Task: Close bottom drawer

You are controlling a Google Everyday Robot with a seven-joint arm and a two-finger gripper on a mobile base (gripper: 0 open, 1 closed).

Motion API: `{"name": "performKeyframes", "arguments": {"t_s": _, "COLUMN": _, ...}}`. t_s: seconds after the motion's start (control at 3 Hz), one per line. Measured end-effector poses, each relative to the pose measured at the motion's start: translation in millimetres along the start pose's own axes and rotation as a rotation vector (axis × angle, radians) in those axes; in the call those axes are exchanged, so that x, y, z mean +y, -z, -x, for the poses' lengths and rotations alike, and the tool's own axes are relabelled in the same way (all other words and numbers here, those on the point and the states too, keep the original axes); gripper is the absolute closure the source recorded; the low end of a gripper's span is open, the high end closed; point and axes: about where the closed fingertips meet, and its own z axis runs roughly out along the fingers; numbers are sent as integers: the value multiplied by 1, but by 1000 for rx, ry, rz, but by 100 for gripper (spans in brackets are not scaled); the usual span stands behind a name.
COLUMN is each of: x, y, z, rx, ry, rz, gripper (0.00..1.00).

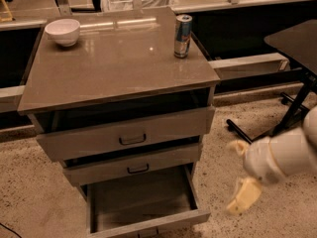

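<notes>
Tool [235, 177] hanging low at the right of the cabinet, near the front corner of the bottom drawer [141, 198] but not touching it; its two pale fingers [245, 196] are standing apart, with nothing between them. The bottom drawer is sitting pulled far out, its bare floor showing and its front panel lying at the lower edge of the view, well forward of the other fronts. Judged from this, the closing is not yet begun: the tool is needing to reach the front panel and push it in fully. Above, the middle drawer [133, 165] and the top drawer [126, 133] are sitting nearly shut. The worktop [114, 71] is carrying a white bowl [63, 31] at the back left and a drink can [183, 29] at the back right.
</notes>
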Motion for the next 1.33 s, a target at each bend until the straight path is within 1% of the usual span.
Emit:
{"name": "performKeyframes", "arguments": {"t_s": 0.33, "x": 27, "y": -35, "z": -27, "rx": 11, "ry": -31, "rz": 80, "gripper": 0}}
{"name": "performKeyframes", "arguments": {"t_s": 0.67, "x": 24, "y": -55, "z": -19, "rx": -28, "ry": 2, "rz": 145, "gripper": 0}}
{"name": "performKeyframes", "arguments": {"t_s": 1.0, "x": 29, "y": -119, "z": -34, "rx": -153, "ry": 58, "rz": 205, "gripper": 0}}
{"name": "performKeyframes", "arguments": {"t_s": 1.33, "x": 38, "y": -201, "z": -85, "rx": -241, "ry": 149, "rz": 288, "gripper": 0}}
